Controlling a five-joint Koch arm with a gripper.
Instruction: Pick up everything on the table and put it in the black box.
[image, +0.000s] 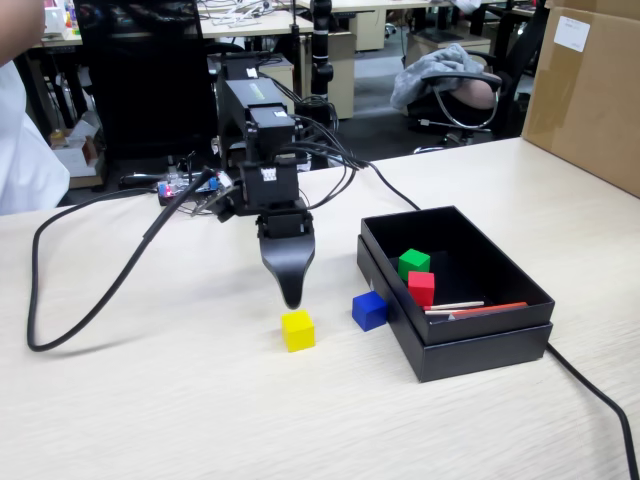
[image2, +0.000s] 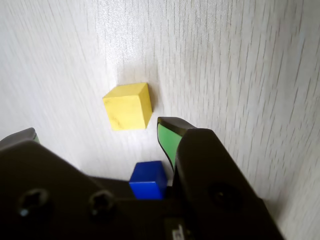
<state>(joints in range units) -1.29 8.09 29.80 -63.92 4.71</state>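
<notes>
Jaws spread wide and empty in the wrist view, one green-padded tip at the left edge, the other right of centre, and the gripper (image2: 97, 131) hangs just above the yellow cube (image2: 127, 105), which sits in the gap between the tips, untouched. That spacing looks deliberate: room enough to drop straight down over the cube's sides. In the fixed view the two jaws stack into a single dark point, the gripper (image: 291, 298) aimed down just behind the yellow cube (image: 298, 330), which lies out in the open middle of the table (image: 150, 400), well clear of every edge. Next along, the blue cube (image: 369, 311) sits just beside the middle of the black box's left side; whether it touches the wall can't be told. It's tight there, so I'd guess the easier yellow one is being taken first. Inside the box, the green cube (image: 413, 263) and red cube (image: 422, 288) rest close together toward the left end, with thin red and white sticks (image: 470, 308) lying along the front wall. So two cubes home, two to go. Farther back a black cable (image: 60, 290) loops across the table's left side, and a brown cardboard carton (image: 585, 90) stands at the far right edge.
</notes>
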